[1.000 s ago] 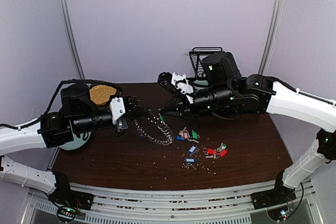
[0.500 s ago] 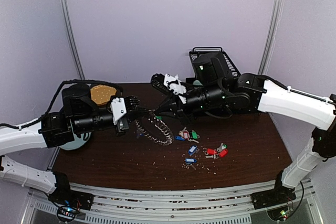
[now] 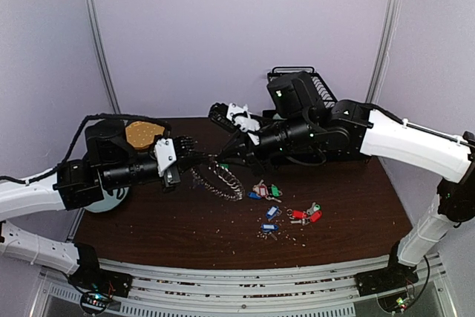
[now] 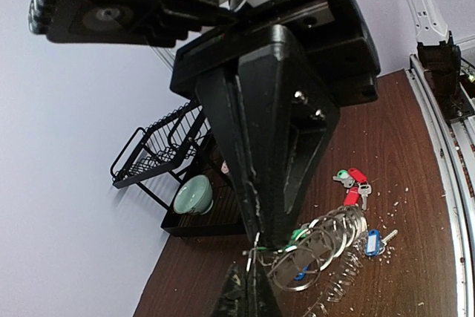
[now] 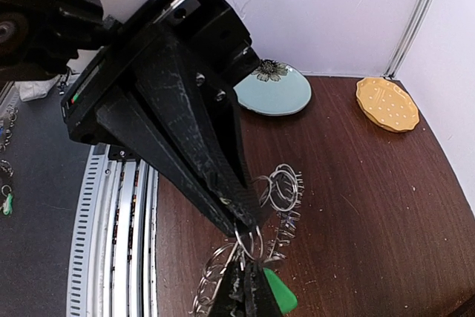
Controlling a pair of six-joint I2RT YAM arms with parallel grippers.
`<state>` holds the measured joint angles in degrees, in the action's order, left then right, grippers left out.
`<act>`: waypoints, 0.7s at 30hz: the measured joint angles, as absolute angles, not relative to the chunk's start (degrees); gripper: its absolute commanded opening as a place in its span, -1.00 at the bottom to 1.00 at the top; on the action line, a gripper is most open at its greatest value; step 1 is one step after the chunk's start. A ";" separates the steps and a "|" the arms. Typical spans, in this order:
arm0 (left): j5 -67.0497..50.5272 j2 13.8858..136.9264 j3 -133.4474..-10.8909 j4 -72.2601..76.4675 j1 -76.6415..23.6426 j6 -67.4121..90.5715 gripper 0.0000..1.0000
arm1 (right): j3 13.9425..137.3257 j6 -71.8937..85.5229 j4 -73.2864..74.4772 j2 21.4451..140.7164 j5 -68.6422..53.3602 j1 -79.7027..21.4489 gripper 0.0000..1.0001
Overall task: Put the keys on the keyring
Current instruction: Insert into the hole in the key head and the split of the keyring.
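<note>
The keyring (image 3: 223,182) is a chain of silver split rings. It hangs from my left gripper (image 3: 199,159), which is shut on one end ring, and loops in the air below the gripper tips. My right gripper (image 3: 223,158) is shut on a key with a green tag (image 5: 280,295), tip to tip with the left one. A small ring (image 5: 249,241) sits between the two tips. In the left wrist view the keyring (image 4: 326,239) curls beside the green tag (image 4: 298,235). More keys lie on the table: a pink, green and blue cluster (image 3: 264,190), red ones (image 3: 306,215) and blue ones (image 3: 271,219).
A black dish rack (image 3: 297,83) with a green bowl (image 4: 193,194) stands at the back right. A pale blue plate (image 5: 273,93) and a yellow waffle-like disc (image 3: 143,133) lie at the left. Crumbs are scattered over the brown table (image 3: 356,206).
My right arm has slid left, bringing its tip up against the left gripper's tip. The left arm and the keys on the table have stayed put.
</note>
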<state>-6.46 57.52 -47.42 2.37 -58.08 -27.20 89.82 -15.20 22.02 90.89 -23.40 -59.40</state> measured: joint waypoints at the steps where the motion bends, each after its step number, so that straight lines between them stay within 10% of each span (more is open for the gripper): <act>1: -6.68 57.23 -47.13 2.63 -58.08 -27.35 -1.00 | 89.82 -15.05 22.20 90.94 -23.38 -59.42 -1.00; 21: -11.42 54.52 -43.94 7.55 -58.06 -27.33 -1.00 | 87.48 -13.50 18.63 90.94 -29.19 -58.70 -1.00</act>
